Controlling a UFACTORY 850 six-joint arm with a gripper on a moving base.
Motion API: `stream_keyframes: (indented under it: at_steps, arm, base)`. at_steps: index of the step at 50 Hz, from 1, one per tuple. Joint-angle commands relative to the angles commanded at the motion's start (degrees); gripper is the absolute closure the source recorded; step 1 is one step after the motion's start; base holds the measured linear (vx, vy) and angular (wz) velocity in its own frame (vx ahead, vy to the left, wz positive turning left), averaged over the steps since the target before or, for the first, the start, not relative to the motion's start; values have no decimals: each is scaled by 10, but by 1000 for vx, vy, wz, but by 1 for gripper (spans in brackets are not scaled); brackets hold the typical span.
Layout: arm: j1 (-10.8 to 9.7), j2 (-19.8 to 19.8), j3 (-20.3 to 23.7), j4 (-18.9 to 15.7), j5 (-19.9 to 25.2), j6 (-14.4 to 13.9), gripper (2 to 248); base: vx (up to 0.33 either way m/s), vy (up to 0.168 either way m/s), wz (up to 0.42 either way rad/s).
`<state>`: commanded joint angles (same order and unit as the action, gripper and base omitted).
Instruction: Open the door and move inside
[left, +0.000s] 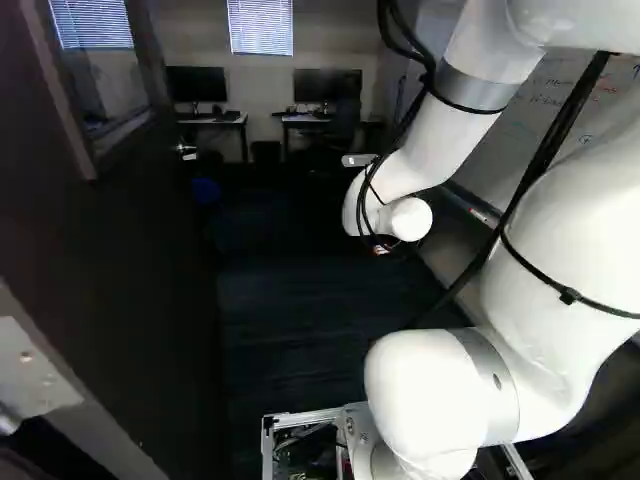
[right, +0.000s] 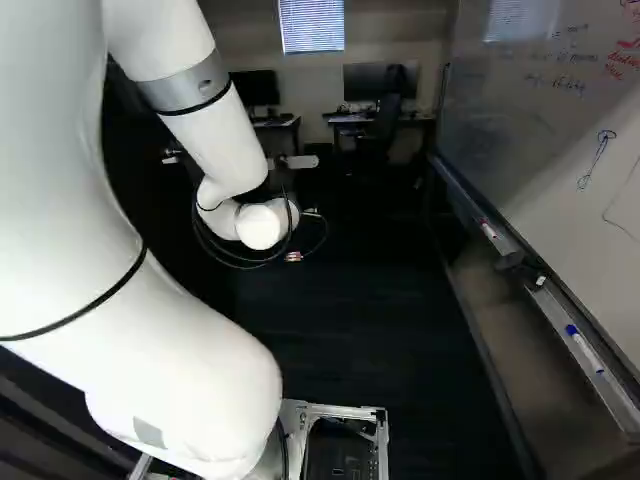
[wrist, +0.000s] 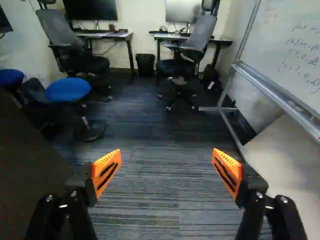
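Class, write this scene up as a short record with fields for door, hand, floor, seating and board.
door: open, at the left of the left base view
hand: open, gripping nothing
floor: dark striped carpet
seating: blue stools, grey office chairs
board: whiteboard with handwriting, at the right of the right base view

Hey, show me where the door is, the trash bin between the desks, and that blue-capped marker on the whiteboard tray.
Door (left: 130, 270): left base view, on its dark panel.
Trash bin (wrist: 145, 65): wrist view, on its front.
Blue-capped marker (right: 587, 351): right base view, on its white barrel.
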<state>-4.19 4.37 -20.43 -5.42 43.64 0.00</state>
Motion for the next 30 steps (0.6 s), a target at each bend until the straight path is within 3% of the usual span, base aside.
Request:
stream_keyframes:
  at_steps: [30]
  arm:
    - [0, 0, 0, 0, 0, 0, 3]
  base:
    - [204, 5, -6]
